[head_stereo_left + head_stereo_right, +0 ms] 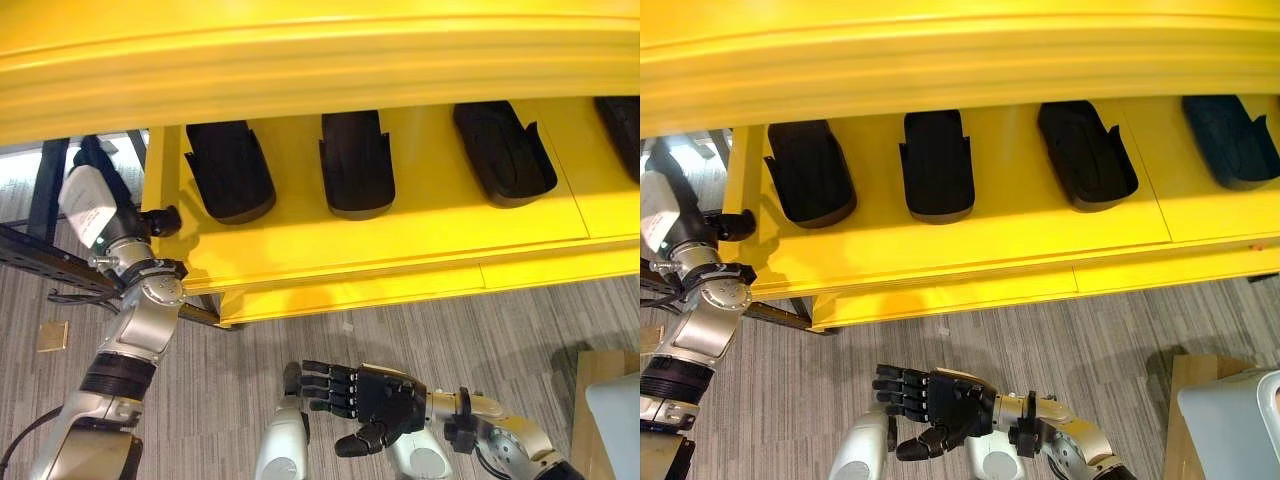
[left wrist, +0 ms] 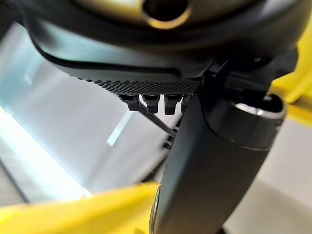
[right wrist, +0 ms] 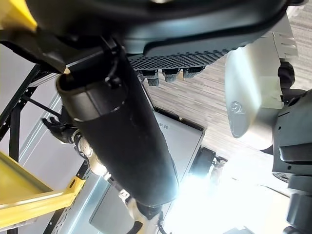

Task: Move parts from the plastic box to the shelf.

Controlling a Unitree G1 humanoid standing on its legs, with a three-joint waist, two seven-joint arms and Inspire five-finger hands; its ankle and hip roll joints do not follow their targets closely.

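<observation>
The yellow shelf [image 1: 400,235] carries black moulded parts in a row: one at the robot's left [image 1: 230,170], a second [image 1: 357,163], a third [image 1: 505,152], and a fourth [image 1: 1232,140] at the far right. All lie flat on the shelf board, apart from each other, with room between them. A grey plastic box [image 1: 1232,420] shows at the lower right corner, resting on a brown surface; its contents cannot be seen.

The right hand [image 1: 375,400] hangs low over the carpet [image 1: 300,340], well below the shelf edge, palm turned sideways, fingers held straight out and thumb tucked below them. It grasps nothing. The right forearm runs back toward the lower right, toward the box.

The left arm rises at the shelf's left end, beside the yellow upright post [image 1: 160,170]. The left hand's fingers and thumb show past the wrist housing. In the left wrist view only the fingertips [image 2: 151,101] show past the thumb, but the hand is open. No part is seen in it.

Judgement: the step in hand appears to be fetching the next part. To do it well, the right hand should swing toward the box, keep its fingers spread for the descent, take one part across its narrow width, then lift clear of the shelf lip before setting it in a free gap.
</observation>
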